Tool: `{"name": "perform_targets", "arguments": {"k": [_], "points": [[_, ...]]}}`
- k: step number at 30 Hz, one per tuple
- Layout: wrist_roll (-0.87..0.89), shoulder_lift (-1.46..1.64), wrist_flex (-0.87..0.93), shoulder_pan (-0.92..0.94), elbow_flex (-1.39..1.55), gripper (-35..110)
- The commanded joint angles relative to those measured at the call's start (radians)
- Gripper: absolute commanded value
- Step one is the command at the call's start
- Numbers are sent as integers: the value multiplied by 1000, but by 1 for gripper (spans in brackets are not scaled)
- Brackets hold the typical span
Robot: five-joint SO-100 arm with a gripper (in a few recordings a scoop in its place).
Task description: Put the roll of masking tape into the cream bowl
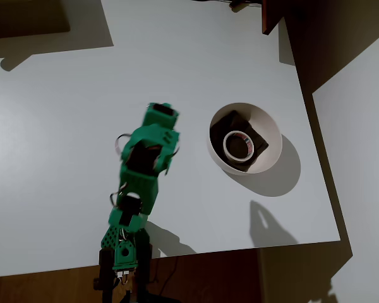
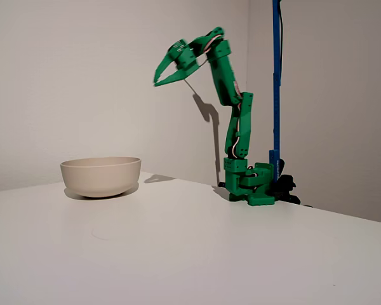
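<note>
Off-white, the roll of masking tape [image 1: 237, 144] lies flat inside the cream bowl [image 1: 273, 131], resting on the dark brown cloth [image 1: 256, 140] at the bowl's centre. In the overhead view the bowl sits at about 3 o'clock from your green arm [image 1: 142, 183]. In the fixed view your gripper [image 2: 159, 74] hangs high above the white table [image 2: 241, 254], well apart from the bowl, its fingers closed and holding nothing.

no legible text or labels anywhere
</note>
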Motion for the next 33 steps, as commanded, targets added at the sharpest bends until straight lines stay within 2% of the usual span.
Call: {"name": "perform_targets", "arguments": {"k": [1, 10, 16, 24, 33], "points": [[-5, 238, 86, -163, 152, -8], [-25, 690, -107, -413, 827, -8], [-51, 927, -272, -416, 1279, -8], [-64, 1160, -433, -422, 1735, -8], [-100, 1440, -491, -422, 2108, -8]]}}
